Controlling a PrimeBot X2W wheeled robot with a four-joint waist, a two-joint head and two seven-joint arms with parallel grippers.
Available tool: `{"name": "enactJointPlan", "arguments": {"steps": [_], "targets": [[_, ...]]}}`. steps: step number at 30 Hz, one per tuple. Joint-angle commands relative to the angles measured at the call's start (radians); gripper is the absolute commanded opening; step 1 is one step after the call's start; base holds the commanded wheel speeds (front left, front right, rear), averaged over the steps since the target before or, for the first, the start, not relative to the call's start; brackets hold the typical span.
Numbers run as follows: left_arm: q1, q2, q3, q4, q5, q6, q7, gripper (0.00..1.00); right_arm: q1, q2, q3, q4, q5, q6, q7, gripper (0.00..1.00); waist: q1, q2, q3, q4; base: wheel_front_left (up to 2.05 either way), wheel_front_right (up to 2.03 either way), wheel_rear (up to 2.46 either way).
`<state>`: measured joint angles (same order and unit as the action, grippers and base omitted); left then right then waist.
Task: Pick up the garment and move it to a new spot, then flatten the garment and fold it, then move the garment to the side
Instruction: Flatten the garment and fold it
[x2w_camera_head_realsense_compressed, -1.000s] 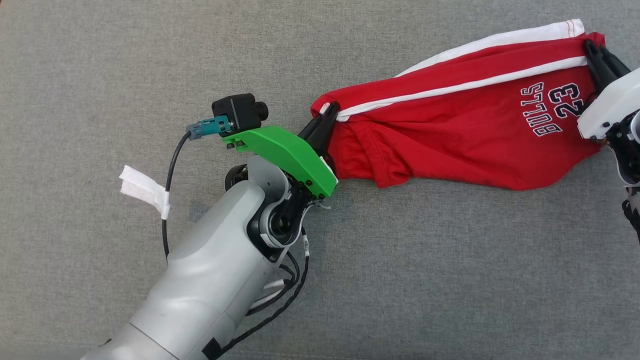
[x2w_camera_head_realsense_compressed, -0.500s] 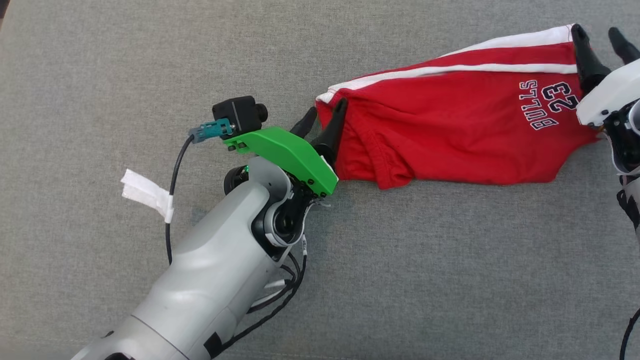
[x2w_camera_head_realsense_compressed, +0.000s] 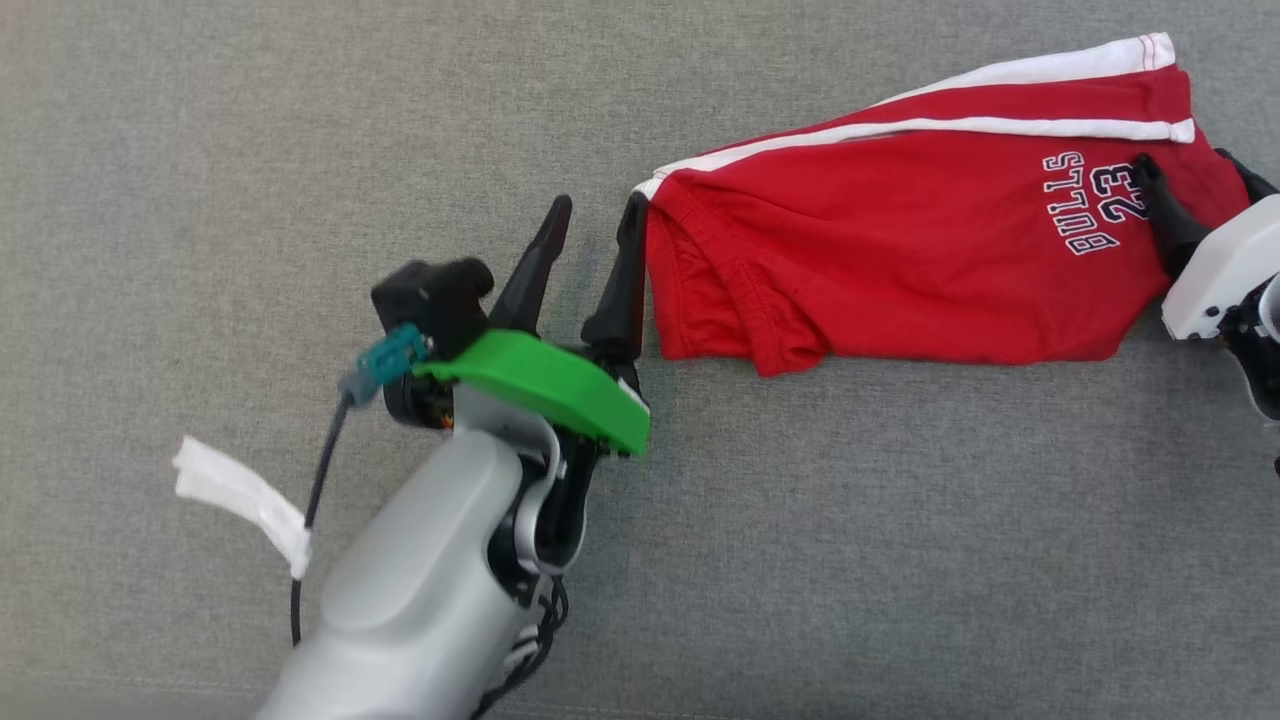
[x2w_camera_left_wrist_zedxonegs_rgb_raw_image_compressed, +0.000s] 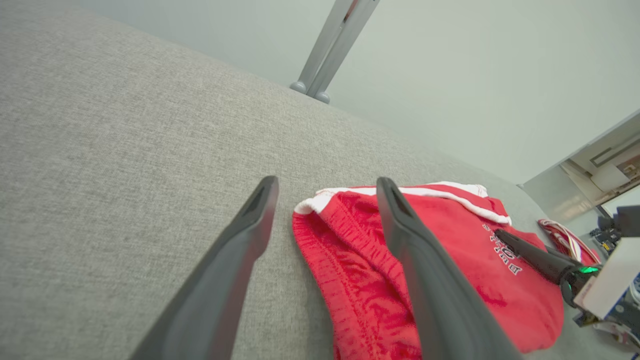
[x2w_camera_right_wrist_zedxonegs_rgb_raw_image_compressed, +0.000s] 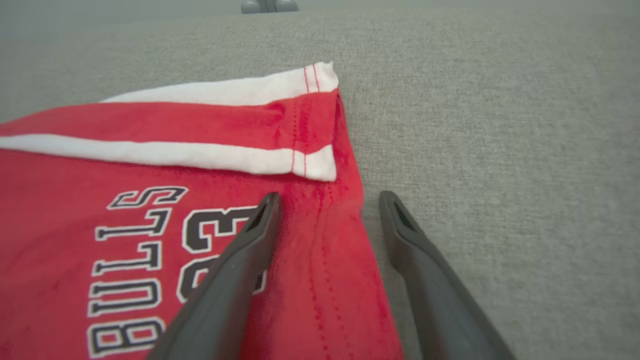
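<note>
Left gripper (x2w_camera_head_realsense_compressed: 598, 203) spread wide, empty, fingers just beside garment (x2w_camera_head_realsense_compressed: 900, 280) waistband; forearm angles in from lower left. Right gripper (x2w_camera_head_realsense_compressed: 1188, 162) also wide, straddling the hem corner. Garment lies on grey fabric surface (x2w_camera_head_realsense_compressed: 300, 150), upper right.

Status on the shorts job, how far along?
Done: shorts lie laid out on the grey surface, apparently folded leg over leg. In hand: nothing; left gripper and right gripper stand open at either end. Left: smooth the bunched waistband, probably fold again, then move aside.
</note>
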<state>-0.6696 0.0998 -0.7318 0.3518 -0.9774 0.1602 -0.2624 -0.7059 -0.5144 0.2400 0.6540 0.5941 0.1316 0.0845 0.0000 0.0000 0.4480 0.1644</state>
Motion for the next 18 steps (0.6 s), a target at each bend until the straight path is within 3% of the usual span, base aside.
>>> {"name": "enactJointPlan", "arguments": {"steps": [1,8,9,12,18], "targets": [[0.064,-0.004,0.026,-0.042,0.073,0.008,-0.002,1.00,0.010,-0.012,0.004,0.018,-0.020,-0.002,0.018,1.00,0.0000,0.0000,0.007,0.011,0.00,0.00,0.00],[0.224,-0.025,0.120,-0.178,0.401,-0.020,-0.003,1.00,-0.012,0.031,-0.014,0.091,-0.038,-0.002,0.061,1.00,0.0000,0.0000,0.011,0.043,0.00,0.00,0.00],[0.240,-0.031,0.135,-0.190,0.432,-0.029,-0.003,1.00,-0.017,0.047,-0.018,0.091,-0.024,-0.001,0.058,0.00,0.0000,0.0000,0.008,0.047,0.00,0.00,0.00],[0.281,-0.039,0.168,-0.207,0.506,-0.047,-0.003,1.00,-0.014,0.071,-0.007,0.077,0.009,0.001,0.070,0.00,0.0000,0.0000,-0.006,0.050,0.00,0.00,0.00],[0.344,-0.047,0.244,-0.217,0.604,-0.082,-0.003,1.00,0.008,0.004,-0.043,0.046,0.063,-0.002,0.042,0.00,0.0000,0.0000,-0.046,0.039,0.00,0.00,0.00]]}}
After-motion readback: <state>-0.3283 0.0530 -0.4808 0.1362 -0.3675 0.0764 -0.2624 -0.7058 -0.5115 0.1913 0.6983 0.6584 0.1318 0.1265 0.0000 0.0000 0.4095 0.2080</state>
